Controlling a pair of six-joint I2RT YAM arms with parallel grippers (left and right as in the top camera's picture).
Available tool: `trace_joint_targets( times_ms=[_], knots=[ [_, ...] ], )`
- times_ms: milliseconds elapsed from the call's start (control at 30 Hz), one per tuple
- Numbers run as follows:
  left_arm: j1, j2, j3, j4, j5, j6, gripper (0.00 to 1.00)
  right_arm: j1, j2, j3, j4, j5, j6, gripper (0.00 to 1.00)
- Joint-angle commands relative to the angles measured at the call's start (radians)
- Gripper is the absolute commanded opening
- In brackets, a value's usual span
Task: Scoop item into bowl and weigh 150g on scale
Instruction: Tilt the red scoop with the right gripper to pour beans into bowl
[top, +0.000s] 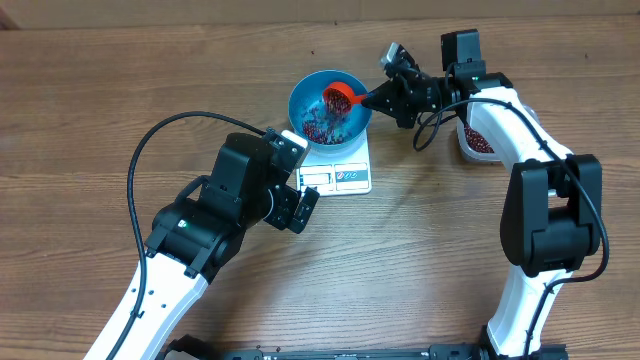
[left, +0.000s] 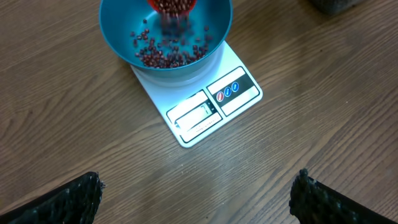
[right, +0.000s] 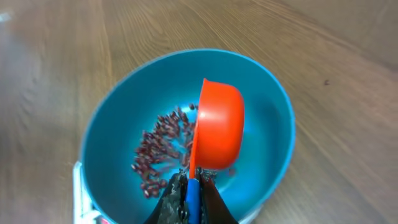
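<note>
The blue bowl (top: 299, 98) stands on the white scale (top: 345, 176) at the table's far middle. Dark red-brown beans (top: 320, 126) lie loose in its bottom. My right gripper (top: 377, 98) is shut on the blue handle of an orange-red scoop (top: 342, 95), which is tipped on its side over the bowl. In the right wrist view the scoop (right: 219, 124) hangs above the beans (right: 160, 146), jaws (right: 193, 186) pinching the handle. In the left wrist view beans (left: 166, 55) drop from the scoop (left: 171, 5) into the bowl (left: 121, 37). My left gripper (left: 199, 196) stands open and empty in front of the scale (left: 214, 104).
A clear tub (top: 478, 140) holding more beans sits to the right of the bowl, partly under the right arm. The left arm (top: 215, 215) lies across the table's near left, with a black cable looping behind it.
</note>
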Motion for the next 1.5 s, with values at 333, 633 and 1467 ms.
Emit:
trace_joint_targets(
  times_ms=[333,633,1467],
  knots=[
    [-0.003,0.007,0.024,0.003,0.015,-0.010,0.99,0.004,-0.022,-0.002,0.011,0.058,-0.182,0.04],
    [-0.003,0.007,0.024,0.003,0.015,-0.010,1.00,0.017,-0.139,-0.002,-0.063,0.058,-0.200,0.04],
    [-0.003,0.007,0.024,0.003,0.015,-0.010,1.00,0.153,-0.173,-0.002,-0.119,0.416,-0.232,0.04]
  ],
)
